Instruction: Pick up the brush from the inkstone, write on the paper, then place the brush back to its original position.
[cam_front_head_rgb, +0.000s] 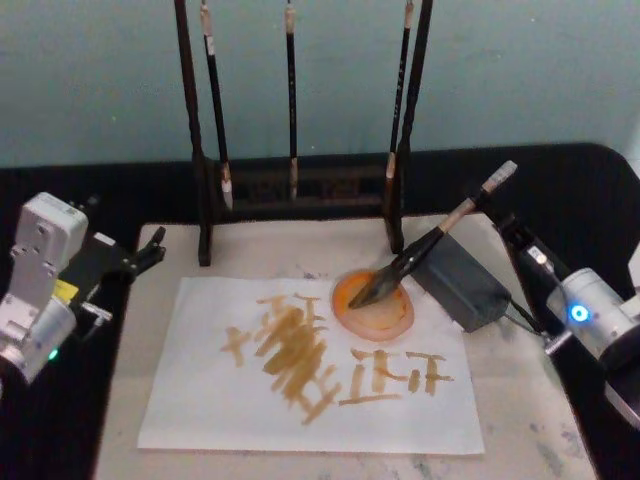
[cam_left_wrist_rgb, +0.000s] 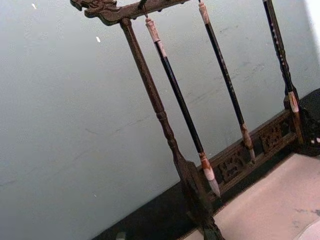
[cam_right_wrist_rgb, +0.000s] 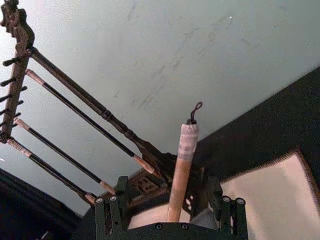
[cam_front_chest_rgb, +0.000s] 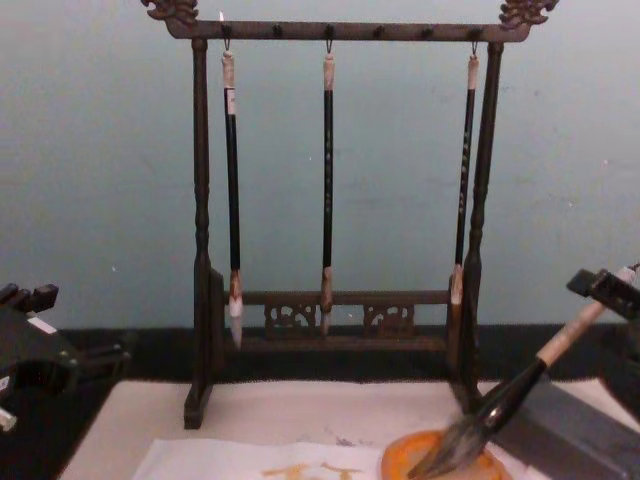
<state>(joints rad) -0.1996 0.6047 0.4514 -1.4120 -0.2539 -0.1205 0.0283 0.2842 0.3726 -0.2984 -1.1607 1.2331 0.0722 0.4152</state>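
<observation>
Pale wall behind, and on the tabletop (cam_front_head_rgb: 520, 440) the brush (cam_front_head_rgb: 420, 255) leans on the inkstone (cam_front_head_rgb: 462, 280), bristles in the orange dish (cam_front_head_rgb: 372, 302) beside the paper (cam_front_head_rgb: 310, 390), the right hand (cam_right_wrist_rgb: 170, 210) open around its handle; a closing nudge might tip it, smearing paint.

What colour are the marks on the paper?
Orange-yellow strokes on the white paper, clearest in the head view.

Brush tilted over the marked paper

The brush (cam_front_head_rgb: 432, 244), tan-handled with a black lower section, was leaned with its dark bristles lowest. The white paper (cam_front_head_rgb: 200, 400) was laid flat, covered with orange-yellow strokes, its upper right beneath the bristles.
</observation>
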